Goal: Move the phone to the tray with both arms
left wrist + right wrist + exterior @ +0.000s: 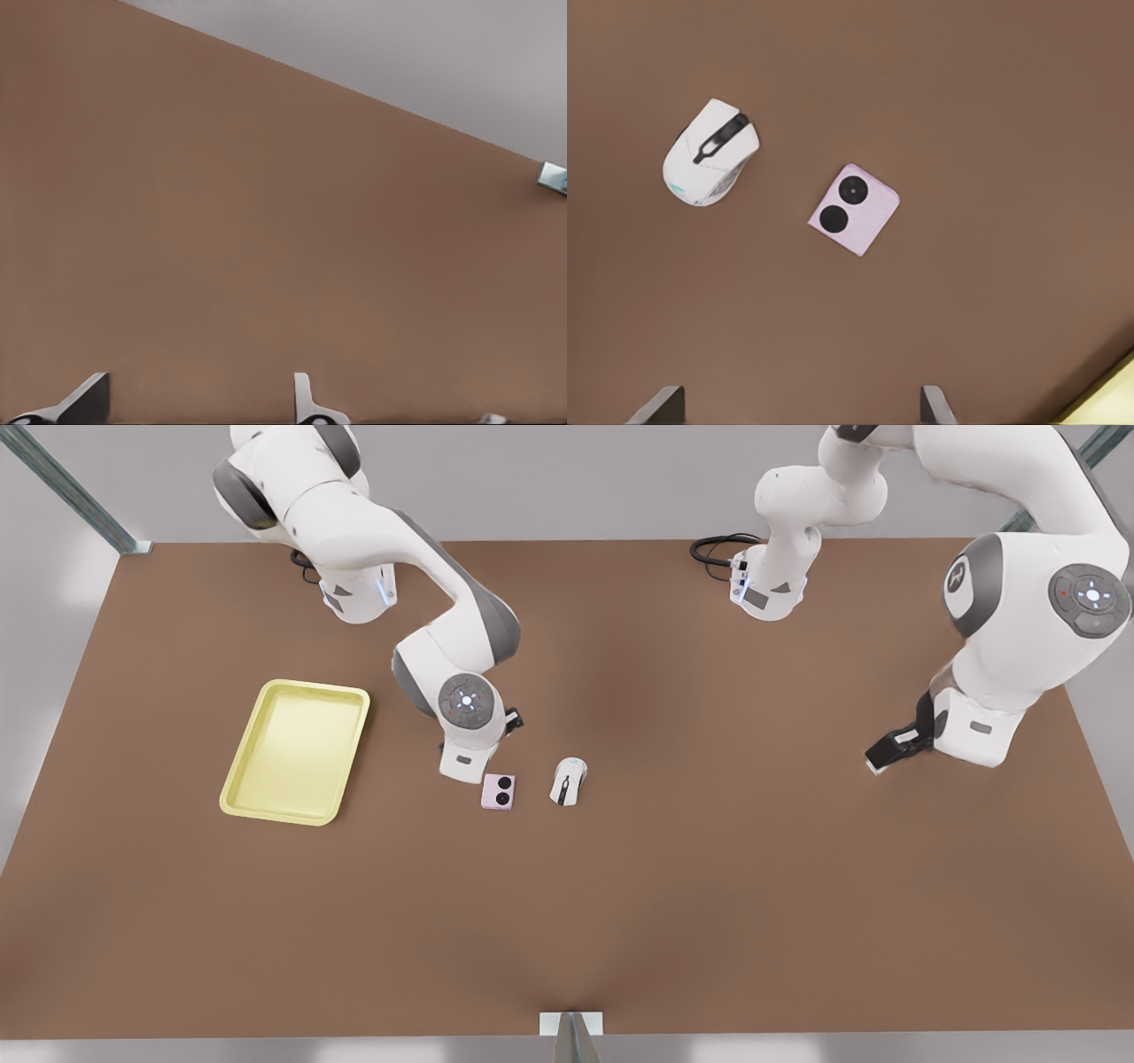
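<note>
The right gripper (802, 403) is hovering open-jawed over the flat pink phone (854, 209), lying beside a rounded white mouse (710, 163) on the desk (620, 886). The left gripper (199, 403) is waiting, jaws spread, above bare brown desk, while the front view is showing the rimmed yellow tray (295, 751).

Right end effector (802, 407) hovers spread; left end effector (199, 403) waits, parted.

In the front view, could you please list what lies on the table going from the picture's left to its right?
Tray → phone, beside the right gripper → white mouse → left gripper, waiting far off toward the front view's right.
</note>
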Controlling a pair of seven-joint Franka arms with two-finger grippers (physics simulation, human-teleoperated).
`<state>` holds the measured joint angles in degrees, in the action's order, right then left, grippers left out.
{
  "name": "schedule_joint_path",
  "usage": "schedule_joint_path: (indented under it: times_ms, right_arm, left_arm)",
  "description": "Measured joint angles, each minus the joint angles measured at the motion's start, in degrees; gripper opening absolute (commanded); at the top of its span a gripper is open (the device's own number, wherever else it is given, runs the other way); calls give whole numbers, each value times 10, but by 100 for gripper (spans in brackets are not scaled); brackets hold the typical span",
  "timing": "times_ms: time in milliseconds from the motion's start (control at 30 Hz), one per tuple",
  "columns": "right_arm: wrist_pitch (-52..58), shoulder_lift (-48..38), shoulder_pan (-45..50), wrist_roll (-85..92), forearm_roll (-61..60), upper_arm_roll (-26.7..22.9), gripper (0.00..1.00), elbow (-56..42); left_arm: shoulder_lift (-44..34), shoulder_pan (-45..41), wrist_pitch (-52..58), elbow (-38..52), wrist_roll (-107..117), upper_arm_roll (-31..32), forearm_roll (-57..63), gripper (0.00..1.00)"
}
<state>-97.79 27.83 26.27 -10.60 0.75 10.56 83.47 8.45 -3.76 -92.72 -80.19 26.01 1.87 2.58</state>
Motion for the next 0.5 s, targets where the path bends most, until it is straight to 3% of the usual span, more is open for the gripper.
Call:
schedule_joint_path:
  times_ms: [133, 500]
  right_arm:
    - [-111, 4, 26, -72, -7, -38, 100, 74]
    - [-373, 75, 35, -250, -5, -37, 100, 175]
  left_arm:
    - [-6, 0, 23, 2, -53, -3, 12, 100]
    - [19, 0, 45, 7, -151, -11, 16, 100]
